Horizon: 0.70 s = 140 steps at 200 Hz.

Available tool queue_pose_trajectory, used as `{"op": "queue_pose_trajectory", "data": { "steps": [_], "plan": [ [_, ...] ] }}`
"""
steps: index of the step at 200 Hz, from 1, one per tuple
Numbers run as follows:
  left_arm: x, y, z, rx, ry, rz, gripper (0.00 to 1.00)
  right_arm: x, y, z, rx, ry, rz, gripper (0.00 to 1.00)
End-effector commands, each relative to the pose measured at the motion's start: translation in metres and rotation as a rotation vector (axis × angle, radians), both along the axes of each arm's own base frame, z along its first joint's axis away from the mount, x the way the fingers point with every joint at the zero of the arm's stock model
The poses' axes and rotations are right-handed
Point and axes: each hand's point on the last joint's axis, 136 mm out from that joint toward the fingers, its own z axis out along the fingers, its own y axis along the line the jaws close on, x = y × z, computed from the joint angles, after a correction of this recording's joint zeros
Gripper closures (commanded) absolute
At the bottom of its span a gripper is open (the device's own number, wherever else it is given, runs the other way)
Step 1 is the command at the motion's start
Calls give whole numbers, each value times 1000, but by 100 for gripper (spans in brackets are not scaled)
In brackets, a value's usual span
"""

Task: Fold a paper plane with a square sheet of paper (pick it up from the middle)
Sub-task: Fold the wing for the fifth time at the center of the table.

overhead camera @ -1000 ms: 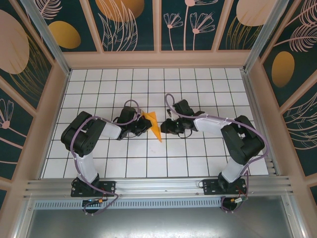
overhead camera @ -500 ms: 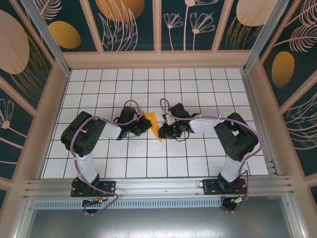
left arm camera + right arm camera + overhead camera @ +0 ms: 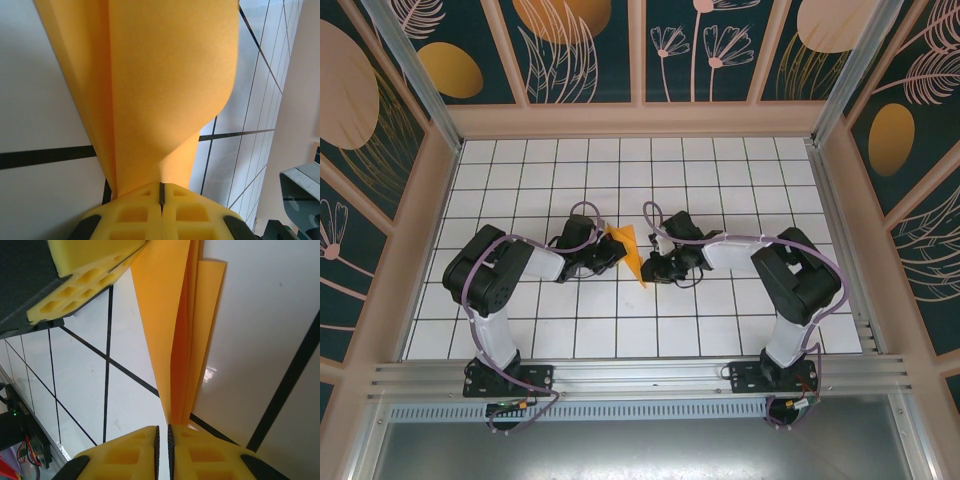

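Your left gripper is clamped on the wide end of the narrow, creased bright-orange paper plane, mid-table. Your right gripper is closing at its pointed end, jaws still slightly apart, likely to steady it for creasing.

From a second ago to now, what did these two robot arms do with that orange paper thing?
The right arm lowered slightly toward the orange paper plane, and the right gripper partly closed its fingers at the plane's pointed end, apparently to pinch it. The left gripper stayed clamped on the plane's wider end, and the plane itself hardly shifted.
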Motion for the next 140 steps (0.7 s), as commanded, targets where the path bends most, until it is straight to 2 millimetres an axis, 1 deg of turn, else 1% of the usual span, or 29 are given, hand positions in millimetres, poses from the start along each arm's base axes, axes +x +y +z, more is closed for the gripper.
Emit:
{"op": "queue_pose_trajectory", "data": {
  "steps": [1,64,79,94,124,133,140],
  "plan": [
    [-21,23,-34,102,117,37,100,-12,1,-11,-11,36,29,85],
    [-23,25,-35,108,121,42,100,-13,0,-22,-32,47,37,84],
    [-23,25,-35,108,121,42,100,-11,0,-20,-38,39,34,84],
    [-23,25,-35,108,121,40,100,-5,2,-9,-22,3,28,85],
    [-22,24,-34,106,117,40,100,7,10,26,47,-92,8,87],
    [-22,24,-34,107,118,40,100,8,14,32,71,-101,10,87],
    [-21,24,-34,104,116,39,100,8,17,31,75,-96,14,87]
  ]
}}
